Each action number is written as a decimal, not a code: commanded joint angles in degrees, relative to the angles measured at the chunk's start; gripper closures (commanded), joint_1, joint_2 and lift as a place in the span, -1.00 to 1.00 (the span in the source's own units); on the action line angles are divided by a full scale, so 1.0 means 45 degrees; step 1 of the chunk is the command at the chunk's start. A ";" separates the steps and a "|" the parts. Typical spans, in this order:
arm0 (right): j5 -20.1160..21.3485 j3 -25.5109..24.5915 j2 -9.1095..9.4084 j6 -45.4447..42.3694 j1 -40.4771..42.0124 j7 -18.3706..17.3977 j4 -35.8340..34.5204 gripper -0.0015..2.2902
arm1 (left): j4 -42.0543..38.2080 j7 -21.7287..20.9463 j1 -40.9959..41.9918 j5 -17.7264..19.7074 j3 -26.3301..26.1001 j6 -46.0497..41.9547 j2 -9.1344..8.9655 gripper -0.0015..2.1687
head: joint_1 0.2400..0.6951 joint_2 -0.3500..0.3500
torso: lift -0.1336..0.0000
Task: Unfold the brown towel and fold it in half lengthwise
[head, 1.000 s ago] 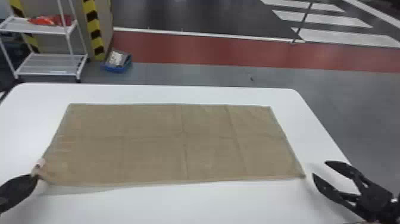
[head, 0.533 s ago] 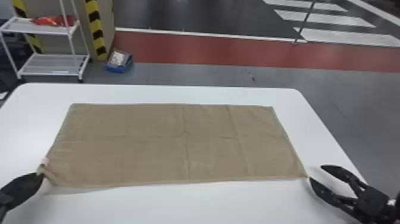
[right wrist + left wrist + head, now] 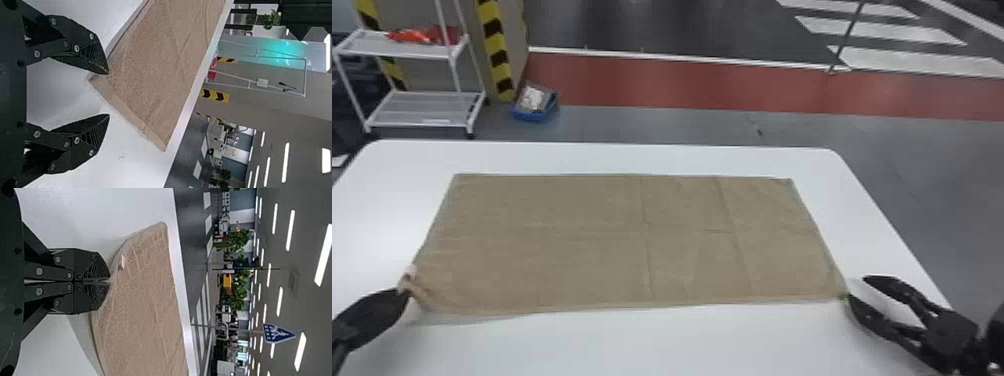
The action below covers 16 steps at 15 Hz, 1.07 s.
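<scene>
Across the white table (image 3: 682,345), the brown towel (image 3: 612,240) is lying spread as a long rectangle, its creases running over a mostly flat surface. At its near left corner, the left gripper (image 3: 109,281) is pinching the fabric tightly between closed fingers, and the cloth is puckering beside the small pale tag (image 3: 123,261). That corner hold is presumably serving as one end of the long near edge, so that the edge can travel without sagging. By the near right corner (image 3: 94,79), the right gripper (image 3: 108,93) is holding nothing; its fingers are standing wide apart, one tip overlapping the cloth beside the corner, though whether it is touching is impossible to tell. Such a gap is probably meant for taking the corner between them, matching the other grip. With unfolding seemingly done, the work is apparently waiting on this second hold before the near edge can go over toward the far one. Closing too shallowly would be risking a slipped corner and a skewed fold.
</scene>
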 commanded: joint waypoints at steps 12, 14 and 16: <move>0.0177 -0.0088 0.0078 0.1745 0.0394 0.0304 -0.2249 -0.02 | -0.4146 0.0489 0.1094 -0.0117 0.0687 0.3402 -0.0546 0.25 | 1.00 -0.37 | -0.87; 0.0236 -0.0459 0.0059 0.2800 0.0550 0.0617 -0.3167 -0.02 | -0.5786 0.0528 0.1367 -0.0059 0.1136 0.5433 -0.0702 0.25 | 1.00 -0.40 | -0.87; 0.0040 -0.1006 0.0059 0.3698 0.0648 0.0988 -0.4065 -0.02 | -0.6919 0.0782 0.1426 -0.0098 0.1409 0.7035 -0.0800 0.25 | 1.00 -0.42 | -0.87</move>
